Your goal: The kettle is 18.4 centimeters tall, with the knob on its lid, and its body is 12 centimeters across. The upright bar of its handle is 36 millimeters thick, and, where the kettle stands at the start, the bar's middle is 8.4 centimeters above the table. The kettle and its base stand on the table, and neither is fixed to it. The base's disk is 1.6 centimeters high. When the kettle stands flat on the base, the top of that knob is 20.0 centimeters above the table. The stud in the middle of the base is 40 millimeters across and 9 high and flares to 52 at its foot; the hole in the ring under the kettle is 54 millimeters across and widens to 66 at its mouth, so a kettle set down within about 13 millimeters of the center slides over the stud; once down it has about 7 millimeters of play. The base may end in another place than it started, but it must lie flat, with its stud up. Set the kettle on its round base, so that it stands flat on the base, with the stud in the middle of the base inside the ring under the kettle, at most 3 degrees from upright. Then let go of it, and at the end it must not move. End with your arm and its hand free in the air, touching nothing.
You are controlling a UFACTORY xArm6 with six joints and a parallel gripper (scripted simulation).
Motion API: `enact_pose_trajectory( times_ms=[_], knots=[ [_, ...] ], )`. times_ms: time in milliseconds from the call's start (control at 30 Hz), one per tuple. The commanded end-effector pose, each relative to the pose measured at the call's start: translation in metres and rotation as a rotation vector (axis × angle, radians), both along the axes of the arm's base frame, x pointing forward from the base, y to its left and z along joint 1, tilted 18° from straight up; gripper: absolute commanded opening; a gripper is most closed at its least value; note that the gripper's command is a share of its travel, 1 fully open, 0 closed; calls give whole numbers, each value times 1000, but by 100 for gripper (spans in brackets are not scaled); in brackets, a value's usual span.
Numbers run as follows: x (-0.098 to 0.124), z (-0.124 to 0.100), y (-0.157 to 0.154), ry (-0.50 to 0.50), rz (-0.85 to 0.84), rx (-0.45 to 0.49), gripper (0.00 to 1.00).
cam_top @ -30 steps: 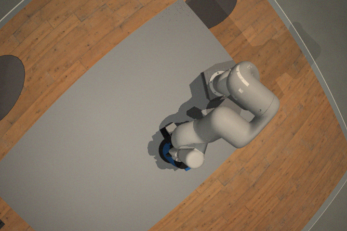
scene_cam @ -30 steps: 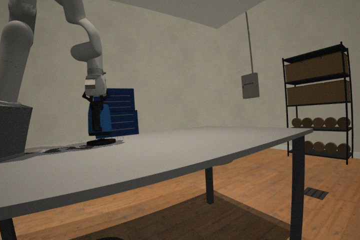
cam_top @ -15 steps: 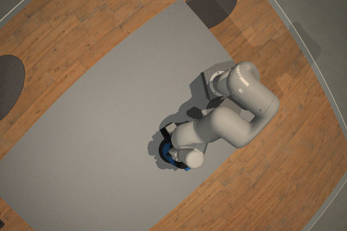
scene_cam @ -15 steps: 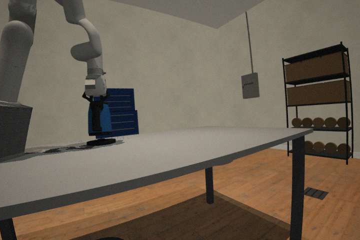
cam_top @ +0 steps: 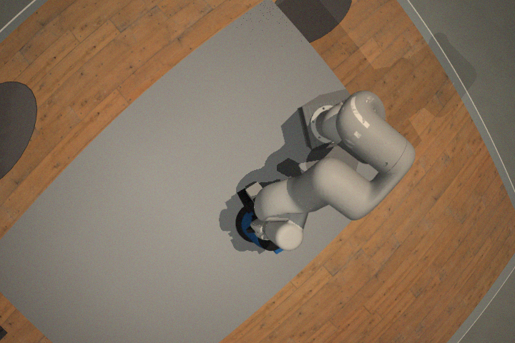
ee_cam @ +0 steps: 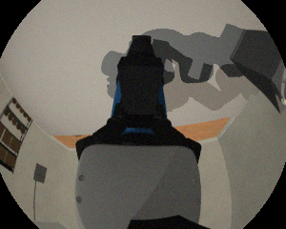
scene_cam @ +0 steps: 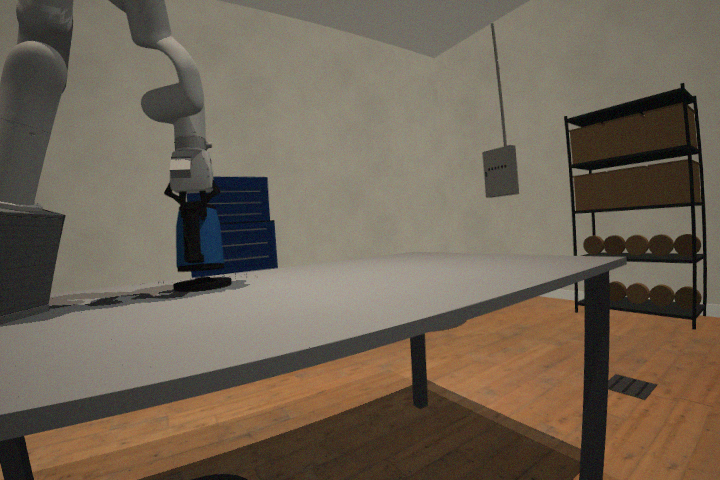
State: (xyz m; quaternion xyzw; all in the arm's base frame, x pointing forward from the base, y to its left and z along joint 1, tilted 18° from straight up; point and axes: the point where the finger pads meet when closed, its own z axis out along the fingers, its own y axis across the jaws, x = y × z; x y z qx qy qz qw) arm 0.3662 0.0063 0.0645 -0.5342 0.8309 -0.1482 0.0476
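The blue kettle with black trim hangs nearly upright in the exterior view, its bottom a little above the base. The black round base lies flat on the grey table. A narrow gap shows between them, and they roughly line up sideways in that view. My gripper points down and is shut on the kettle's black handle. In the wrist view dark parts hide most of the kettle. The stud and the ring under the kettle are hidden, so their exact centering cannot be told.
The arm's pedestal stands on the table near the kettle. The arm covers part of the kettle and base from above. Blue drawer cabinets and a shelf rack stand beyond the table.
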Motion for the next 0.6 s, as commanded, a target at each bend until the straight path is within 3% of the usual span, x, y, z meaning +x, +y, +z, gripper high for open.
enact_pose_trajectory(
  times_ms=[0, 567],
  knots=[
    [1, 1, 0, -3, 1, 1, 0],
    [2, 0, 4, -3, 1, 1, 0]
  ],
)
